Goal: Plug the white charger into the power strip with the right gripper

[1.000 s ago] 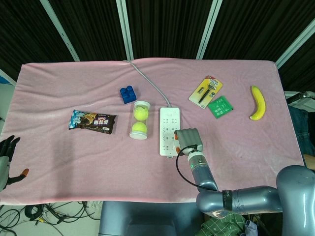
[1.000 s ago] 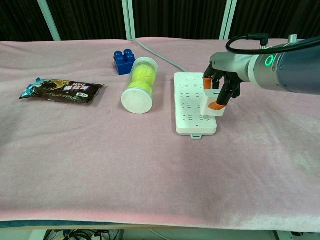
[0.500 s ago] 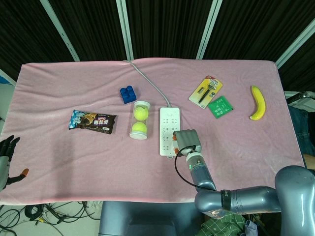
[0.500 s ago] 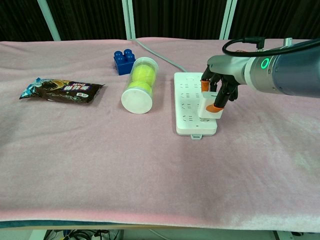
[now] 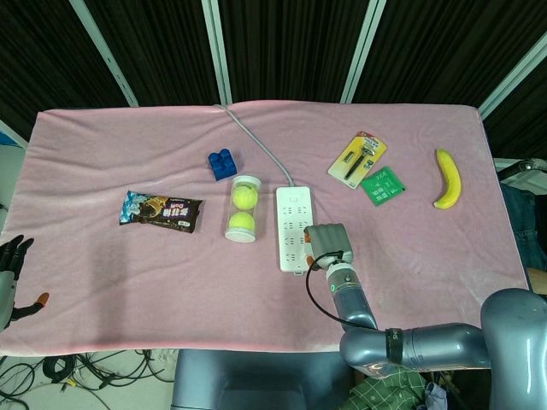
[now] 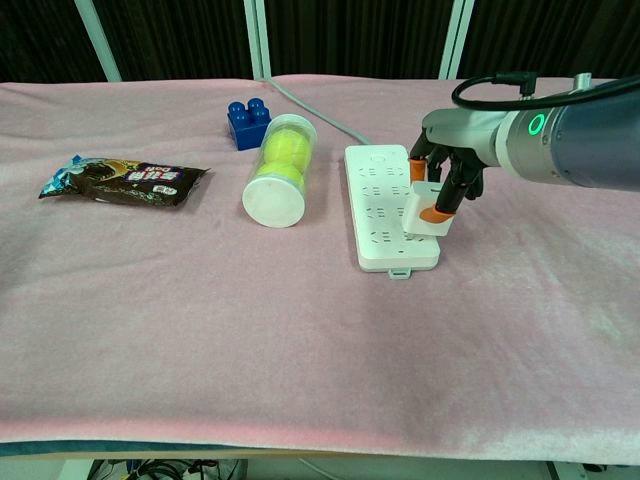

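Observation:
The white power strip (image 6: 385, 205) (image 5: 292, 226) lies mid-table, slightly askew, its grey cable running to the far edge. My right hand (image 6: 446, 178) (image 5: 328, 243) grips the white charger (image 6: 424, 210) with orange-tipped fingers and holds it down on the strip's right side near its front end. Whether the prongs are seated is hidden by the charger body. In the head view the hand covers the charger. My left hand (image 5: 12, 278) hangs off the table's left edge, fingers apart, holding nothing.
A clear tube of tennis balls (image 6: 276, 170) lies just left of the strip, with a blue block (image 6: 249, 122) behind it. A snack packet (image 6: 125, 181) is further left. A banana (image 5: 448, 178), green card (image 5: 382, 185) and carded tool (image 5: 359, 158) lie at right.
The power strip's front end has swung slightly to the right under the pressing charger. My right hand stayed where it was, still holding the charger.

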Motion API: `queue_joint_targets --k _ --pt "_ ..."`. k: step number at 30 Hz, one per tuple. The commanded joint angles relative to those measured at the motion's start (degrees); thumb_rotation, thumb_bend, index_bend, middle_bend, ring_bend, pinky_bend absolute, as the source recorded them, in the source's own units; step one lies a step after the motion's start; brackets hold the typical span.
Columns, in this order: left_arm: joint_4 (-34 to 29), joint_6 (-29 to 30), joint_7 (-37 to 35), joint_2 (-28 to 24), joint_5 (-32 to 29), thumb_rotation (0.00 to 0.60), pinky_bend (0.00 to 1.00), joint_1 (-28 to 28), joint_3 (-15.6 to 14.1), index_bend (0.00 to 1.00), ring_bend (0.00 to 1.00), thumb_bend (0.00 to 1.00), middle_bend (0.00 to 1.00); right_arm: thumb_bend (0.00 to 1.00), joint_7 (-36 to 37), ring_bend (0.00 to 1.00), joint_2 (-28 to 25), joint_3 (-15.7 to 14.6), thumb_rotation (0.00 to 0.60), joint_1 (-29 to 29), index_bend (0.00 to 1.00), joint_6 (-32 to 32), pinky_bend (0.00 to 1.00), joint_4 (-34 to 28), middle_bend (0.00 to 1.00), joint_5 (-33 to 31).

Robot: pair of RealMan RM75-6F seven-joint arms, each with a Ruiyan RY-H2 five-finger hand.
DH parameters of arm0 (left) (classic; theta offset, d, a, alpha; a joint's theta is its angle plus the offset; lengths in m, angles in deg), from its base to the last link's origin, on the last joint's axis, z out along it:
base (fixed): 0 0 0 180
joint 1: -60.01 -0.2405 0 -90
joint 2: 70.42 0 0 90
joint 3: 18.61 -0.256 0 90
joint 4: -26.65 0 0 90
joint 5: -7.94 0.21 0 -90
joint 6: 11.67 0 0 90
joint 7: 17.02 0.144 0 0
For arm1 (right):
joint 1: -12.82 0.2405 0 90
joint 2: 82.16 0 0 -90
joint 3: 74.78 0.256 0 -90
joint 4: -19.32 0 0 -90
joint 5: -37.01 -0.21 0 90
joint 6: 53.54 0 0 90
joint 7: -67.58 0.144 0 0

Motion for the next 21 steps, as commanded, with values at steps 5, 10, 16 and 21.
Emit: queue_joint_targets --k 5,10,16,21 --pt "-0.08 0.02 0.00 -0.02 -0.11 0.600 0.01 -0.01 0.02 0.00 0.00 0.24 0.00 0.31 -0.04 0.67 0.17 0.02 0.600 -0.27 0.74 -0.42 0.47 0.02 0.65 -0.02" --pt "-0.13 -0.07 0.04 -0.06 -0.22 0.600 0.01 0.02 0.03 0.00 0.00 0.24 0.00 0.31 0.27 0.67 0.33 -0.11 0.600 -0.63 0.75 -0.81 0.47 -0.11 0.65 0.61" --pt "-0.17 -0.10 0.06 -0.10 -0.29 0.600 0.02 0.03 0.02 0.00 0.00 0.24 0.00 0.31 0.39 0.68 0.53 -0.51 0.600 -0.99 0.75 -1.61 0.48 0.21 0.66 1.05" --pt "-0.22 -0.12 0.18 -0.11 -0.40 0.600 0.02 0.05 0.04 0.00 0.00 0.24 0.00 0.32 1.10 0.69 0.64 -0.94 0.600 -1.62 0.77 -2.30 0.48 0.38 0.68 2.22"
